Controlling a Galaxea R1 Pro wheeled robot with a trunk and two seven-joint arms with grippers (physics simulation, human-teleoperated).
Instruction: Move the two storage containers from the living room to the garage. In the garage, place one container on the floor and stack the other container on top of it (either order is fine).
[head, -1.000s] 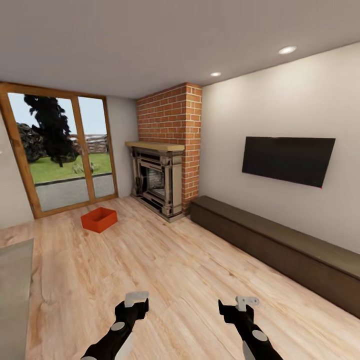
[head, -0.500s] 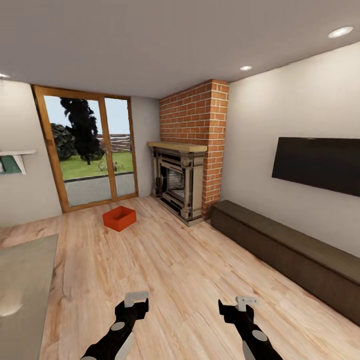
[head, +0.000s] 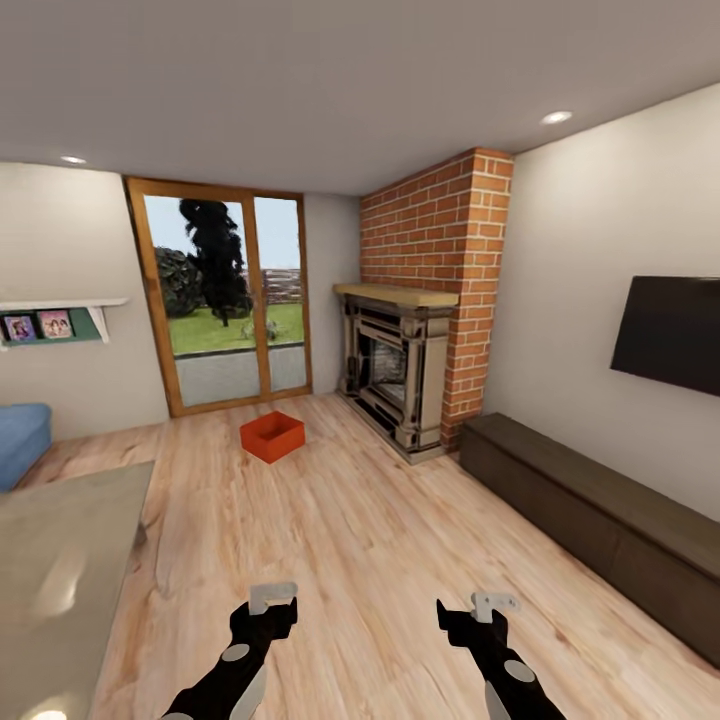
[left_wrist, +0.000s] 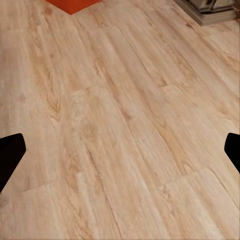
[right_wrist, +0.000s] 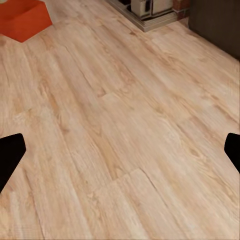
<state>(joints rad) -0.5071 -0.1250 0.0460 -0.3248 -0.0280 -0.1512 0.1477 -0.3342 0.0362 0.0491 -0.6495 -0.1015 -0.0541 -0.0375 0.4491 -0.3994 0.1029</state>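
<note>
1 orange-red storage container (head: 272, 436) sits on the light wood plank floor (head: 340, 540) of the living room. It is near the wood-framed glass doors (head: 228, 300) and a little way from the brick fireplace (head: 410, 375). It is well apart from the robot, across bare floor. A corner of the same box shows in the left wrist view (left_wrist: 72, 5), and more of it in the right wrist view (right_wrist: 22, 17). I can see only this 1 box from here.

The left gripper (head: 271, 598) and the right gripper (head: 494, 603) hang low in front of the robot, over the floor. In each wrist view the 2 dark finger tips sit far out at the sides with floor between them, so both grippers are spread wide and hold nothing.

The box looks thin-walled and has no top. I think it is light and empty, though I cannot see all the way inside. The walls look smooth, so they may slip, and thin walls may bend a bit if squeezed hard. A good way to hold it is to pinch the top edge of 1 wall, with 1 finger inside and 1 outside. Holding 2 facing walls with both grippers would keep it level. The robot must roll closer first.

A long dark low cabinet (head: 590, 520) runs along the wall under a black TV (head: 670, 335). A blue sofa (head: 22, 440) peeks in at the left.
</note>
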